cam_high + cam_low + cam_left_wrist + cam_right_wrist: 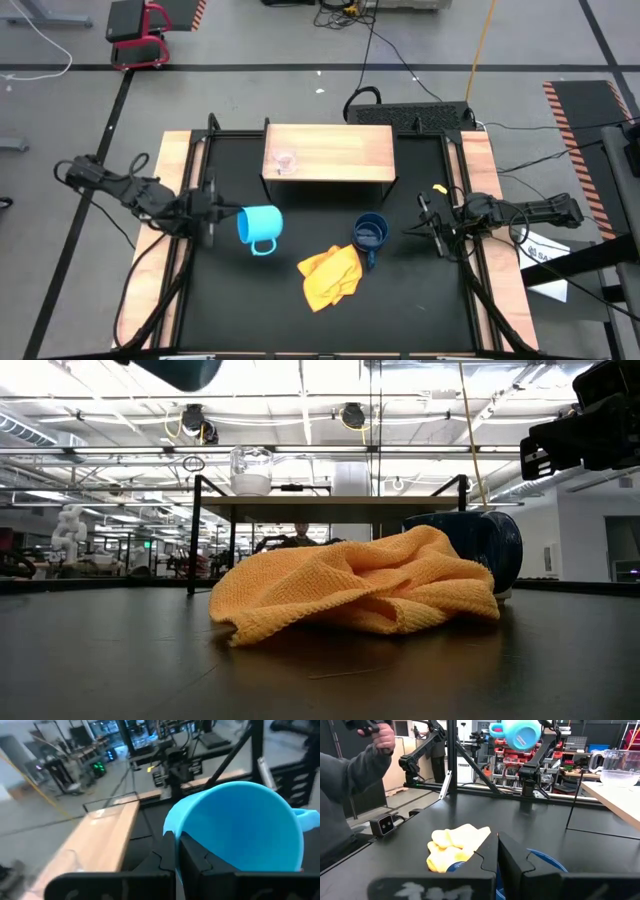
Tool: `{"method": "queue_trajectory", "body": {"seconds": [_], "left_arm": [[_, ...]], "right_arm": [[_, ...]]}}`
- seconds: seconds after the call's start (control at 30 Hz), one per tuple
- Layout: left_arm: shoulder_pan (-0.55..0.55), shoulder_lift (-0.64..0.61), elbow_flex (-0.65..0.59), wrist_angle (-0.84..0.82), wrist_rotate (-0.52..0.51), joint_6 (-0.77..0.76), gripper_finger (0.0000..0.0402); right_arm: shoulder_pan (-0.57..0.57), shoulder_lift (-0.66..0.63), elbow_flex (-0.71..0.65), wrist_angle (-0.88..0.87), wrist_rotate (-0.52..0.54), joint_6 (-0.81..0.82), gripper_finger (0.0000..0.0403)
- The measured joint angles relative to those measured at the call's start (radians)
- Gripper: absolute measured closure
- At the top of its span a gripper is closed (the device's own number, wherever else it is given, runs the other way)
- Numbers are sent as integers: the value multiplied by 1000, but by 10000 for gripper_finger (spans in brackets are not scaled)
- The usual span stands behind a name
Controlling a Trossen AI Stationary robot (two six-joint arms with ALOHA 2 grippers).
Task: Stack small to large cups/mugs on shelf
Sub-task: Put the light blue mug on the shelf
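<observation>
My left gripper (228, 218) is shut on the light blue mug (258, 226), which hangs high over the table's left half; from the right wrist its base (518, 733) shows. The clear glass cup (284, 162) stands on the wooden shelf (340, 150) near its left end. The dark blue mug (370, 234) stands on the table beside the crumpled yellow cloth (330, 276). My right gripper (428, 228) waits shut at the table's right side, just right of the dark blue mug. My left gripper holds the light blue mug by its rim (172, 826), the wall pinched with one finger (197, 857) inside the mug and the other outside. The fingers come about level from the table's left. The mug is lifted clear, lying sideways, mouth toward the gripper, handle (262, 247) toward the near edge.
Light wooden rails (172, 190) run along both table sides. The shelf stands on dark legs (192, 535) at the table's far middle. A person's sleeve and hand (350, 775) show beyond the table's near side. Cables and a red stool lie on the floor beyond.
</observation>
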Motion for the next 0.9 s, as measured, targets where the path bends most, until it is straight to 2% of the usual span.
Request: {"method": "queue_trajectory", "body": {"seconds": [0.23, 0.57, 0.77, 0.9], "left_arm": [[99, -79, -76, 52, -17, 79, 398], [170, -249, -126, -49, 32, 54, 398], [170, -205, -128, -29, 85, 46, 398], [170, -111, -128, 107, 99, 58, 398]], "right_arm": [[0, 0, 0, 0, 0, 22, 403], [0, 0, 0, 1, 0, 28, 403], [0, 0, 0, 24, 0, 21, 403], [0, 0, 0, 37, 0, 8, 403]]}}
